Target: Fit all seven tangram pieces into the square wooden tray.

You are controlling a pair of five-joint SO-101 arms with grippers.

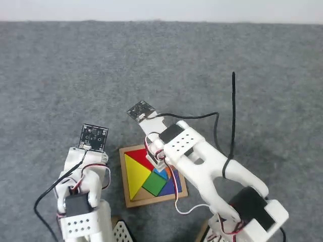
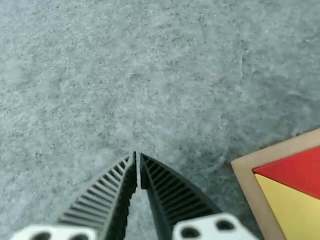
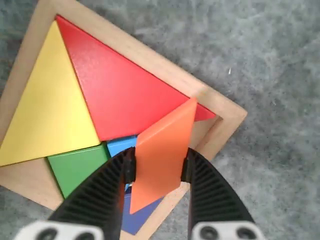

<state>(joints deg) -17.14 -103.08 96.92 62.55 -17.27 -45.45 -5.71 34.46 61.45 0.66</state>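
While the grey table point(image 1: 60, 75) is carrying the square wooden tray point(image 3: 229, 118), the red triangle point(image 3: 125, 90), yellow triangle point(image 3: 50, 115) and green square point(image 3: 80, 167) are lying flat inside it. The right gripper point(image 3: 159, 159) is pinching the orange parallelogram point(image 3: 167, 135) over the tray's corner. The left gripper point(image 2: 138, 162), jaws pressed together, is hanging beside the tray.

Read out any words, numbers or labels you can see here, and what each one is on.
None can be read. The orange parallelogram piece in the right gripper and the other coloured pieces are plain; the square wooden tray bears no print. Any marks on the small dark circuit boards atop the arms are too small to read.
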